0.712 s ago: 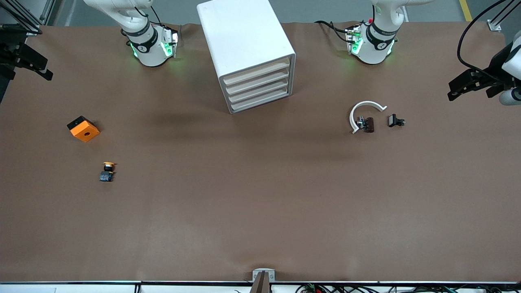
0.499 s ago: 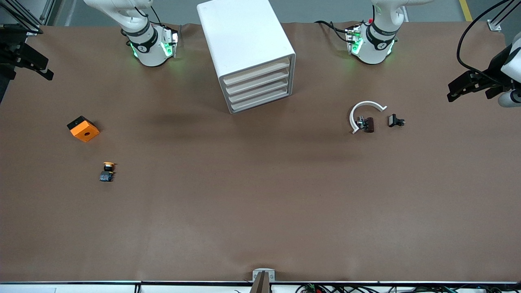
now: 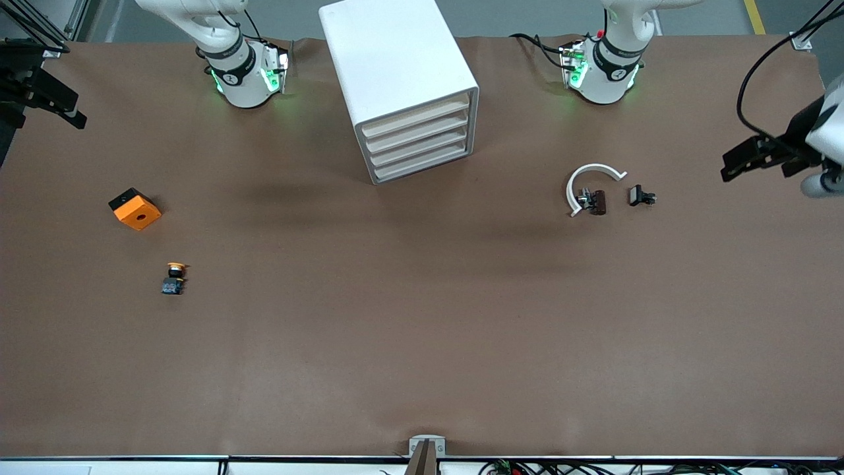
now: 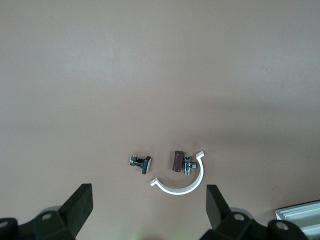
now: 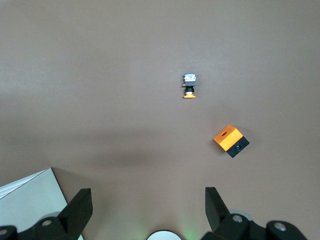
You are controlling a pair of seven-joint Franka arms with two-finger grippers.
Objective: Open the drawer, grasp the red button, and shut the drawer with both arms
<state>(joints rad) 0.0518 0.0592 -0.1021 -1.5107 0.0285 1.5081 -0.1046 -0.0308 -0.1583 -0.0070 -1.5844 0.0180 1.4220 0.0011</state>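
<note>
A white cabinet (image 3: pixel 395 72) stands between the two arm bases, and its stacked drawers (image 3: pixel 417 143) are all shut. The button is in view. My left gripper (image 3: pixel 733 163) hangs open and empty over the left arm's end of the table. In the left wrist view its fingers (image 4: pixel 80 205) stand wide apart, with bare table between them. My right gripper (image 3: pixel 66 109) hangs open and empty over the right arm's end of the table. A corner of the cabinet (image 5: pixel 30 200) shows in the right wrist view.
An orange cube with a hole (image 3: pixel 134 208) and a yellow-capped button (image 3: pixel 175 278) lie toward the right arm's end. A white curved clip (image 3: pixel 590 181), a small brown part (image 3: pixel 597 202) and a small black part (image 3: pixel 639 196) lie toward the left arm's end.
The left gripper has shifted a little over its end of the table. The right gripper has barely moved. Nothing on the table has moved.
</note>
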